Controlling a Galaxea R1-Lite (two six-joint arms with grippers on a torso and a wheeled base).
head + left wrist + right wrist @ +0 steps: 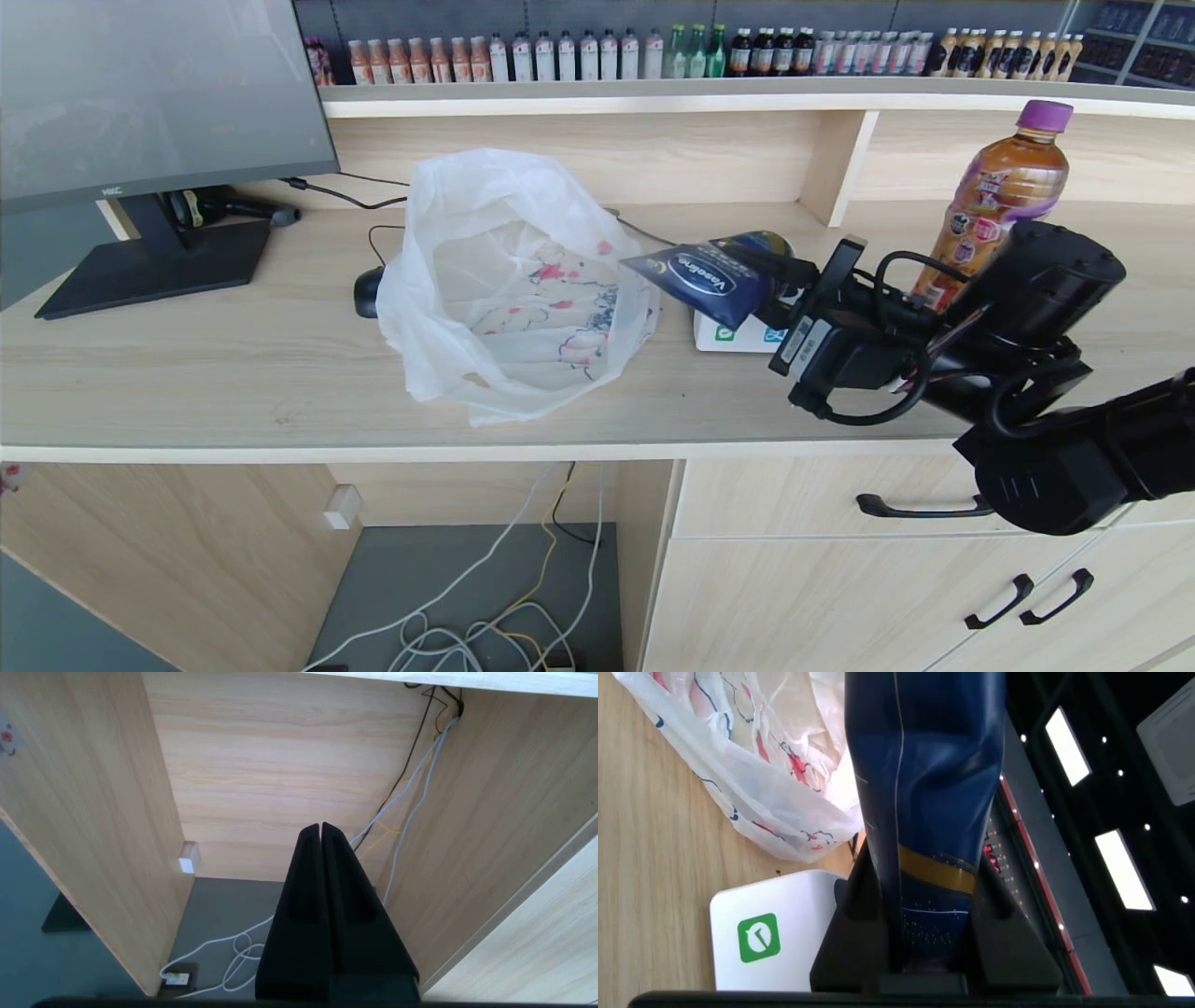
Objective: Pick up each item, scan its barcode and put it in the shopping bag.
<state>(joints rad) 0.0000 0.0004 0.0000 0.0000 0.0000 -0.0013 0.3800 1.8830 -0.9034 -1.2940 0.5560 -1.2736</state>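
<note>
The left gripper is hanging closed and empty under the counter. Just right of the open shopping bag, the right gripper is clamping the blue pouch (above a white box); I judge it should be clearing the bag's rim fully before releasing

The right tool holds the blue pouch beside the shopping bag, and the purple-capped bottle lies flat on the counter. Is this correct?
Not quite: the purple-capped bottle stands upright on the counter, as the head view shows. The rest is right.
</note>
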